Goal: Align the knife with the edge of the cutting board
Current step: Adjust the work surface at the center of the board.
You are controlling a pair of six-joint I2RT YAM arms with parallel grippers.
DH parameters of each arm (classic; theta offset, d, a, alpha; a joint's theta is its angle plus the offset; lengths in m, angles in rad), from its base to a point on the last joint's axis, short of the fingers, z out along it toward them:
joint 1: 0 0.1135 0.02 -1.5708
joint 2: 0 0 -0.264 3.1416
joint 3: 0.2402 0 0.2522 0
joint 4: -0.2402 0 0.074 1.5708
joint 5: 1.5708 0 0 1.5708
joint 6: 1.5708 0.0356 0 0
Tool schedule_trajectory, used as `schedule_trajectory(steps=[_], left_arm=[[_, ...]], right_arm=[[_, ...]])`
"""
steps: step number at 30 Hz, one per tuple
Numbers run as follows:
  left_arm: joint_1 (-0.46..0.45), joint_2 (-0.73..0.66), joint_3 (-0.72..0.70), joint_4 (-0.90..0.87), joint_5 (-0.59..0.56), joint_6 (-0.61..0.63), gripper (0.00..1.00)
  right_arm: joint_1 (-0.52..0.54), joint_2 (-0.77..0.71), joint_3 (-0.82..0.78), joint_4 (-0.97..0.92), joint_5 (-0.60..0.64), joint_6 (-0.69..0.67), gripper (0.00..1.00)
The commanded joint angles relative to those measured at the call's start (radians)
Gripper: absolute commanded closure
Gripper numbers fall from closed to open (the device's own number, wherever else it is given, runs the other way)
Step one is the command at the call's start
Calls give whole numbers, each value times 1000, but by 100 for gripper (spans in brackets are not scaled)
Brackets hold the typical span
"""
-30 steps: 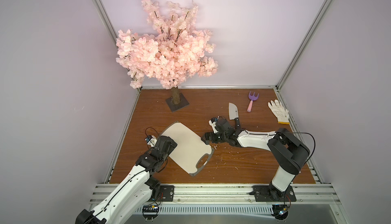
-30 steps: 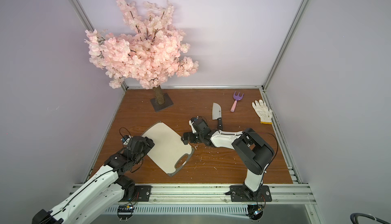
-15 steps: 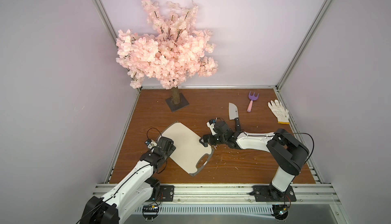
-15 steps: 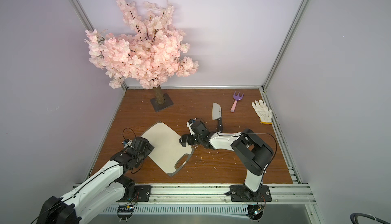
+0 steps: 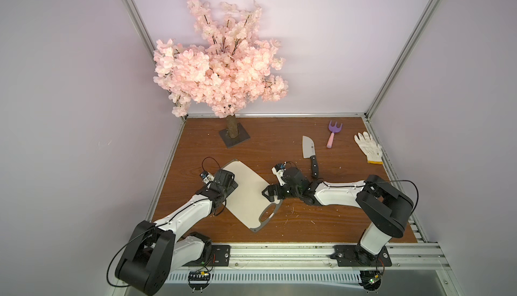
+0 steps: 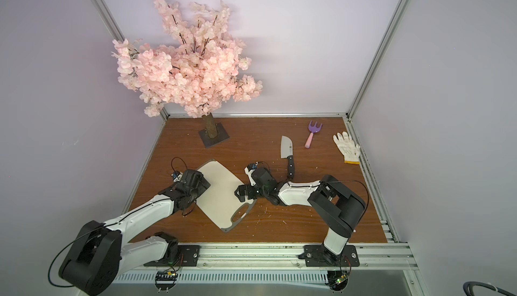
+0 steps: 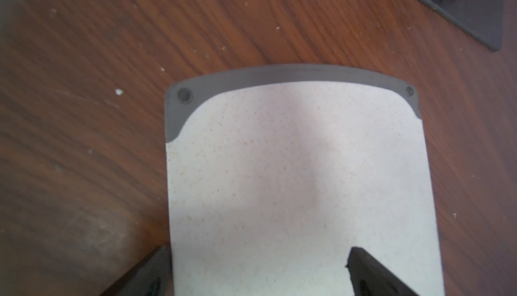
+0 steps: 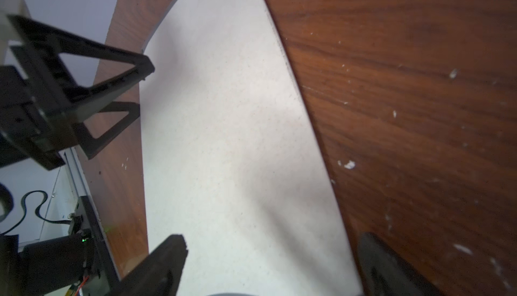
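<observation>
Table [image 5: 279, 140]: red-brown wood grain, scattered pale flecks.
Cutting board [image 5: 246, 196]: off-white, grey rim. In the left wrist view the cutting board [image 7: 293, 168] is finely speckled tan.
Knife [image 5: 308, 149]: silver blade, small dark mark, black handle.
Garden fork [image 5: 333, 133], far right: purple head, pink handle.
Glove [image 5: 368, 147]: white, yellow cuff edge.
Tree [image 5: 221, 76], far left: pale pink blossoms, brown trunk, dark grey base.
Walls [image 5: 307, 43]: plain pale lilac.

**Light:** bright, even and diffuse, from overhead in both top views.

**Shadows:** the pink artificial blossom tree [image 5: 221, 65] throws a faint smear on the lilac back wall [image 5: 307, 29] toward 2 o'clock. Soft grey patches cross the off-white speckled cutting board with grey rim [image 7: 293, 168] in both wrist views.

**Distortion:** wide-angle. The aluminium corner posts [image 5: 414, 43] lean, and the board's edges bow in the right wrist view.

**Focus:** the left hand [image 7: 258, 255] and right hand [image 8: 272, 238] are blurred. The brown wood-grain surface [image 7: 84, 57] is smeared at the margins.
</observation>
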Motion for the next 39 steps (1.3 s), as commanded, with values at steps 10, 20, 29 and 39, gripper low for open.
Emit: schedule_trajectory(steps=[10, 20, 29, 39], left_arm=[[-48, 301, 108, 48, 140, 109, 0], [-165, 407, 249, 25, 118, 136, 0], [-216, 510, 378, 40, 159, 209, 0], [-267, 682, 587, 4, 192, 287, 0]], right_arm=[[106, -43, -120, 119, 26, 131, 2], [213, -7, -113, 141, 84, 178, 2], [290, -52, -113, 106, 161, 218, 1], [307, -48, -151, 225, 128, 271, 1]])
